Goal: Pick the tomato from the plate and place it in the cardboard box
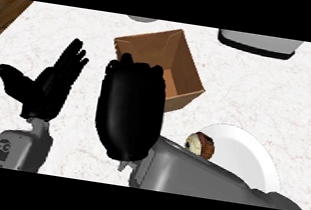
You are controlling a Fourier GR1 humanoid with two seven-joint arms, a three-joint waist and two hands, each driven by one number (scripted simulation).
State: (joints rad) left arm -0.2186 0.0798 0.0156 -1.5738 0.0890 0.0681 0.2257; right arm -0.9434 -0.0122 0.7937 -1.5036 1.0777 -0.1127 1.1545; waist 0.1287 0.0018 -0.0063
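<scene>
I am looking down at the counter (279,95) and my right hand (131,111) is hanging over the near side of the box (183,63). I see only its back. Its fingers are pointing down and away from me, so I cannot tell if they are curled or what they are holding.

I am not seeing the tomato anywhere. It is not showing on the plate (244,155), which is sitting toward the counter's near right corner. So I am guessing the tomato is under my right hand, but that is only a guess. It could also be down inside the box, because my hand is covering the box's near wall and some of its floor.

A tomato is round, smooth and a bit slippery. It is light, and soft enough to squash. I am thinking it is best held around its middle, with fingers on one side and thumb on the other.

A brown lumpy thing (201,145) is lying at the plate's left rim. My right arm is hiding part of it, and I cannot tell what it is.

My left hand (45,85) is resting open, fingers up, near the counter's left edge.

A pale thing with a dark base (261,43) is cut off at the far edge.
</scene>
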